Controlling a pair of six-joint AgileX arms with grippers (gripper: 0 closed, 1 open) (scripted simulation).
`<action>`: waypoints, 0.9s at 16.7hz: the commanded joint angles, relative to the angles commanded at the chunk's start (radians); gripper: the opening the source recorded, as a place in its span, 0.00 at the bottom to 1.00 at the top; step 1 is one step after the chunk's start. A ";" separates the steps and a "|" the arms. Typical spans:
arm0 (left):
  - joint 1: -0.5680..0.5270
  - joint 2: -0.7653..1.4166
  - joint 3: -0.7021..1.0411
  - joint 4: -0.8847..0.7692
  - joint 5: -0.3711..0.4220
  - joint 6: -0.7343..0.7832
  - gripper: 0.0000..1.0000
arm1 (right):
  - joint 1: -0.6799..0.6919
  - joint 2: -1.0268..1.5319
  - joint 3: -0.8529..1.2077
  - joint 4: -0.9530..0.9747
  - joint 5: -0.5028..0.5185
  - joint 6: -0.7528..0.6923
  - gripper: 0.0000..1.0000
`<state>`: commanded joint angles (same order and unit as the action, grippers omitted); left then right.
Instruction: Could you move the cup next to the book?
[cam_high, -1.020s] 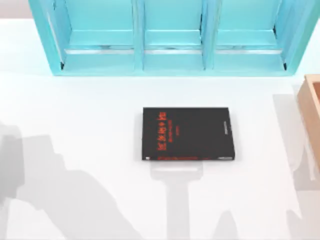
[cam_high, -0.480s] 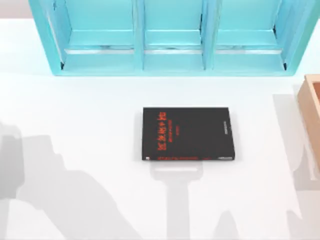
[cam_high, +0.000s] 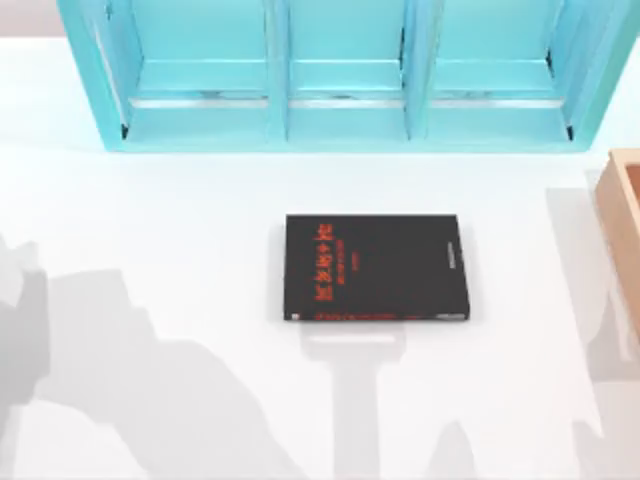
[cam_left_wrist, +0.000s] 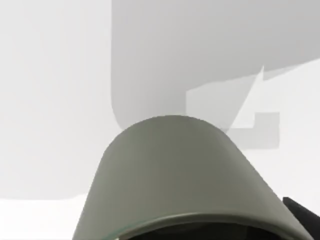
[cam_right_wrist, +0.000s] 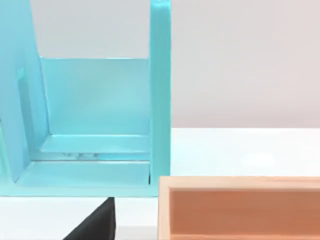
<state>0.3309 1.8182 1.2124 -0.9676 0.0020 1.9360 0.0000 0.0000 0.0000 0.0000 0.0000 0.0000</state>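
Observation:
The olive-grey cup (cam_left_wrist: 185, 170) looms close in the left wrist view, its rim nearest the camera, hanging above the white table with a shadow under it. A dark fingertip (cam_left_wrist: 306, 216) of my left gripper shows at its side, and the gripper looks shut on the cup. The black book (cam_high: 376, 267) with red lettering lies flat at the table's middle in the top view. A dark fingertip of my right gripper (cam_right_wrist: 97, 225) shows in the right wrist view.
A turquoise shelf unit (cam_high: 340, 125) with three bays runs along the back of the table. A wooden box (cam_high: 625, 215) sits at the right edge, beside the shelf's end post (cam_right_wrist: 160, 100). Arm shadows lie across the front left.
The large arm shadow at the front left of the top view has shifted towards the right. The book has not moved.

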 joint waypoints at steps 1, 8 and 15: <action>-0.001 -0.012 0.018 -0.027 0.000 -0.001 0.00 | 0.000 0.000 0.000 0.000 0.000 0.000 1.00; 0.002 -0.029 0.047 -0.075 -0.001 -0.006 0.00 | 0.000 0.000 0.000 0.000 0.000 0.000 1.00; -0.106 0.038 0.169 -0.117 0.003 -0.274 0.00 | 0.000 0.000 0.000 0.000 0.000 0.000 1.00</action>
<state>0.2252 1.8557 1.3813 -1.0847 0.0046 1.6622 0.0000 0.0000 0.0000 0.0000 0.0000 0.0000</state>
